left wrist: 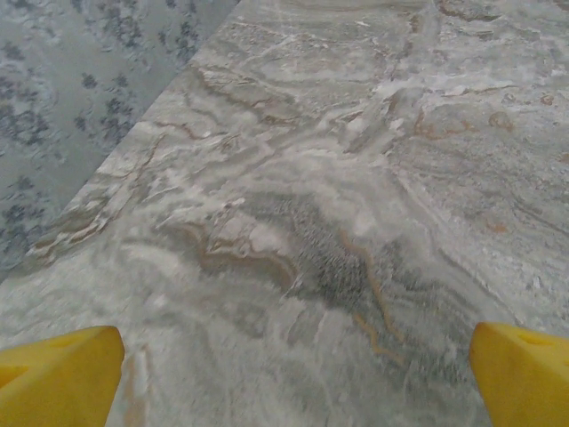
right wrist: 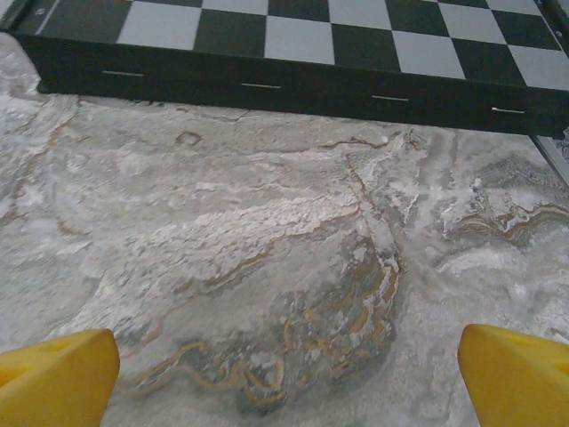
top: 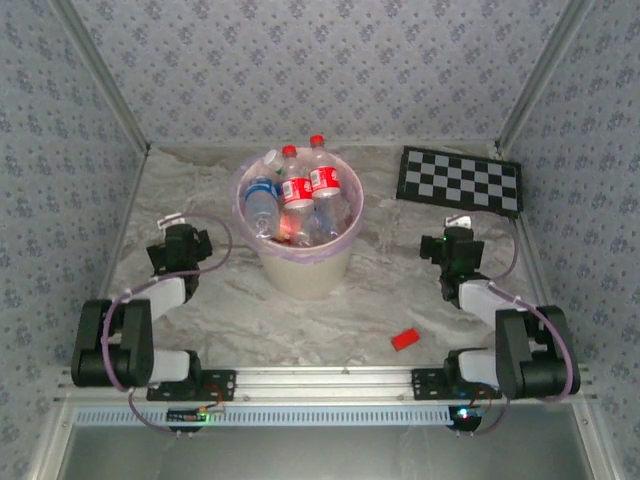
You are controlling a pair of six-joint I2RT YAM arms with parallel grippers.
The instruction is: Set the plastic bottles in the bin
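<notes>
Two robot arms are sitting folded at the near edge of the marble-patterned table, one at each side. At left, the left gripper is hanging over bare table beside the left wall, its yellow fingers spread wide with nothing between them. At right, the right gripper is hovering just short of a black-and-white checkerboard, its fingers equally wide apart and holding nothing. Between the arms, toward the far side, a round cream bin lined with a pink-purple bag is standing packed with clear plastic bottles. Most are wearing red labels, one a blue label, and two red-capped necks are poking above the rim. A small red block is lying on the table near the right arm's base.
</notes>
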